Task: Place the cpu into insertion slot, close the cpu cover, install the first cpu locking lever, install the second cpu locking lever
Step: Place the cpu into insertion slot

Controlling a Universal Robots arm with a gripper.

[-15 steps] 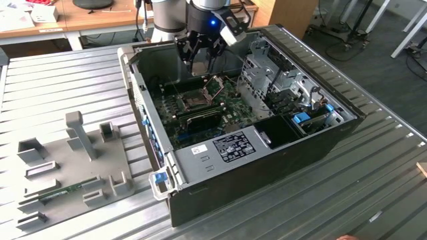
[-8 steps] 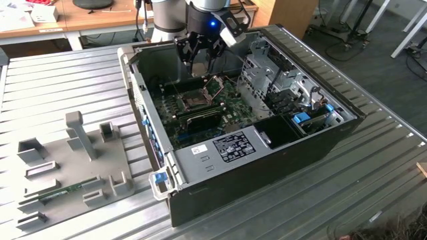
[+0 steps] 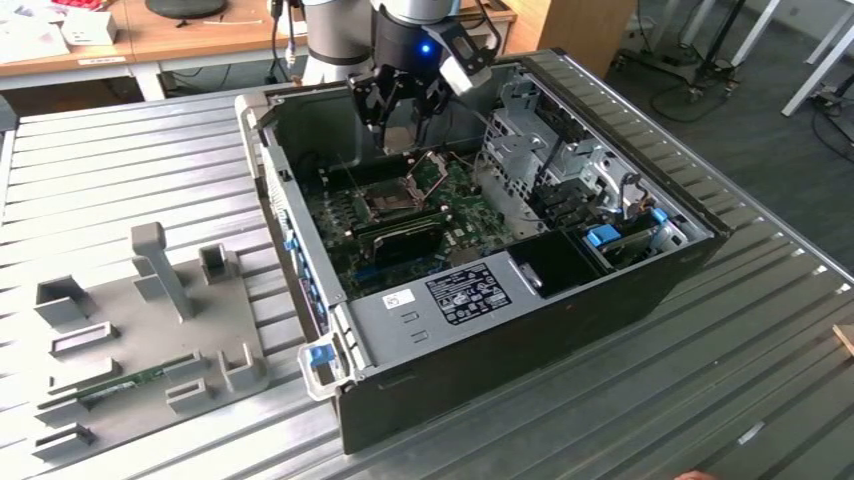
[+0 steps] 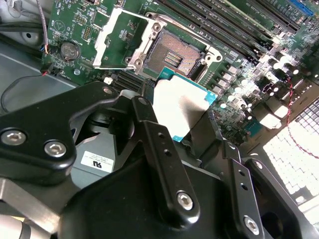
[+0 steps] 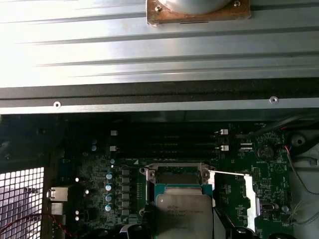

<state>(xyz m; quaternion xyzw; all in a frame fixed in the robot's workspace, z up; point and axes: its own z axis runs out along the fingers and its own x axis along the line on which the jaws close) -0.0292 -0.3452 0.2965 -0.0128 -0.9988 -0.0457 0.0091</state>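
Second wrist view shows my pincer (image 4: 177, 122) clamped on the cpu (image 4: 185, 99) by its edges. The chip hangs near the insertion slot (image 4: 174, 52) and clear of it, and the cpu cover (image 4: 119, 37) lies flipped open beside the slot. I judge the first step is in hand: placing calls for a level chip, squared to the socket. In the exterior view my arm reaches steeply down into the computer case (image 3: 534, 330).

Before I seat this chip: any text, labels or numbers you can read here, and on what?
No text can be read.
Print on the cpu top: too small.
White label on the grey housing: too small.
Black-and-white sticker on the computer case: too small.
Small white sticker beside it: too small.
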